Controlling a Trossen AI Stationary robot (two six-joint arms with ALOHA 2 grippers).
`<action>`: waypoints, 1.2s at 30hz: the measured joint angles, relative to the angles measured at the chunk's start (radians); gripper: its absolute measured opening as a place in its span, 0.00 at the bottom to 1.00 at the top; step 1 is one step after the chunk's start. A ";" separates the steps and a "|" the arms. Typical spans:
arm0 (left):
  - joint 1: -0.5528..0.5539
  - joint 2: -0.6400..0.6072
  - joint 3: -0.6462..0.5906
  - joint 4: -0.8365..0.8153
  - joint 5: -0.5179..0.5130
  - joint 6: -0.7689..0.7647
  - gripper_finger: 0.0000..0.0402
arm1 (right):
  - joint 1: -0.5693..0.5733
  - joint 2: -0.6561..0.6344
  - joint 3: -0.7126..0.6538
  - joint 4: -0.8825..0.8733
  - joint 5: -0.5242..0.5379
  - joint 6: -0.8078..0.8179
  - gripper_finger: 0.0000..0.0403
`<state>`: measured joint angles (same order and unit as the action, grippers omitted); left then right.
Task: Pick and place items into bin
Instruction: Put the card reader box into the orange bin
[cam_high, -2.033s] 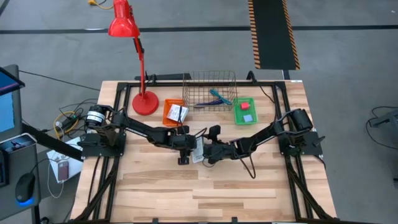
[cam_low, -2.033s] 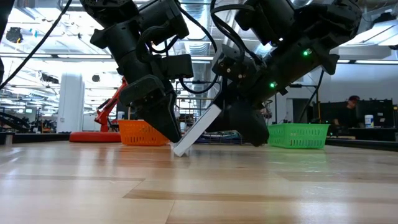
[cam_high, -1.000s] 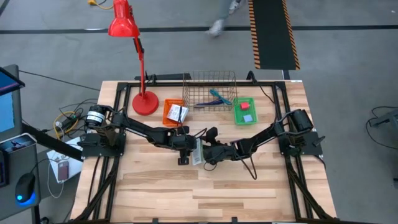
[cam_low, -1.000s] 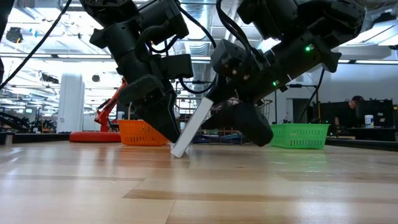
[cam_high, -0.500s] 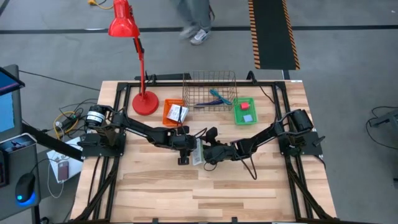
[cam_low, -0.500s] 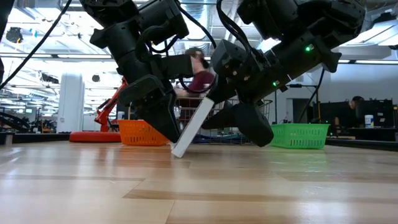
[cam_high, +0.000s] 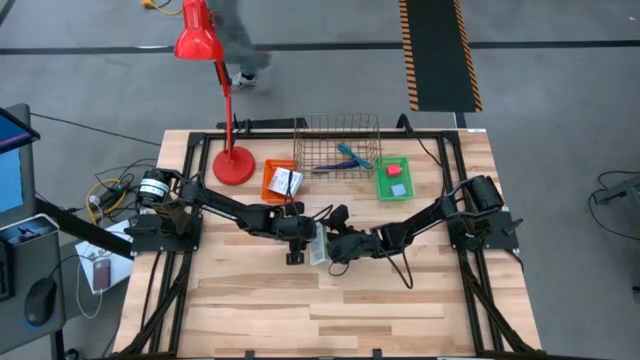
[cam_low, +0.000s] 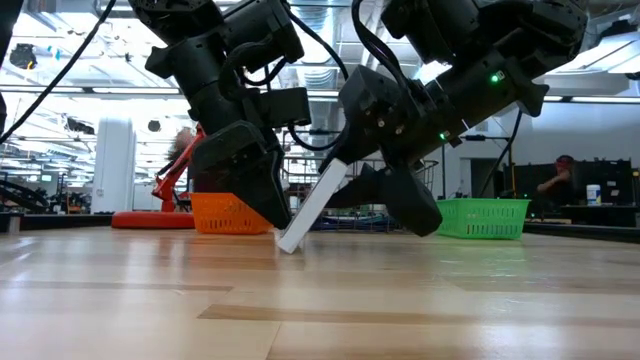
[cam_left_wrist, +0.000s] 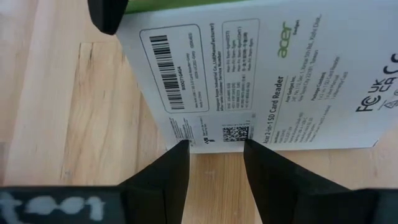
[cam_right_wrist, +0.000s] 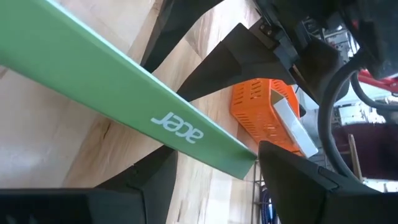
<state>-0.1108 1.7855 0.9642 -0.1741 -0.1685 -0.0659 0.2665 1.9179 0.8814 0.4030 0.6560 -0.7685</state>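
Observation:
A flat white packet (cam_high: 318, 243) with dark print and a green side stands tilted at mid-table, with its lower edge (cam_low: 285, 243) on the wood. My left gripper (cam_high: 297, 244) is open and points down at that lower edge. My right gripper (cam_high: 335, 243) is open and comes from the table's right. Its fingers straddle the packet's raised end (cam_low: 335, 170). The teal-handled tool (cam_high: 351, 157) and blue pen (cam_high: 328, 168) lie at the wire basket (cam_high: 340, 128). The red block (cam_high: 396, 170) sits in the green tray (cam_high: 393, 186). My left gripper (cam_left_wrist: 214, 144) points down, and both fingertips (cam_left_wrist: 181, 147) rest against the printed white face at its lower edge (cam_left_wrist: 211, 132), near the table. My right gripper (cam_right_wrist: 214, 158) has the packet's green side (cam_right_wrist: 168, 124) slanting across the gap between its fingers. One finger (cam_left_wrist: 109, 15) lies on the white face at the raised corner. The other finger (cam_low: 405, 200) is below the packet; I cannot tell whether it touches.
An orange tray (cam_high: 270, 185) holding another white packet (cam_high: 286, 180) sits behind my left gripper. The red lamp's base (cam_high: 232, 165) is at the far left. A person crosses the floor beyond the table. Bare wood stretches toward the near edge (cam_high: 320, 320).
Two seconds ago the packet leaned lower. My right gripper then shifted slightly toward the table's left and the packet tipped steeper, its lower edge staying at my left fingers. Over the last second both arms and the packet have kept still.

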 joint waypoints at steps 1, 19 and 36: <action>0.000 0.000 0.000 0.000 0.000 0.000 0.36 | 0.000 0.000 0.000 0.000 0.000 -0.012 0.54; 0.000 0.000 0.000 0.000 0.001 -0.001 0.36 | 0.016 0.000 0.000 -0.001 -0.067 -0.149 0.50; 0.001 -0.005 0.000 -0.005 -0.005 0.000 0.36 | 0.023 0.001 -0.003 -0.030 -0.062 -0.130 0.20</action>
<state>-0.1101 1.7809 0.9642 -0.1796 -0.1734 -0.0663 0.2890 1.9188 0.8780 0.3734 0.5944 -0.8987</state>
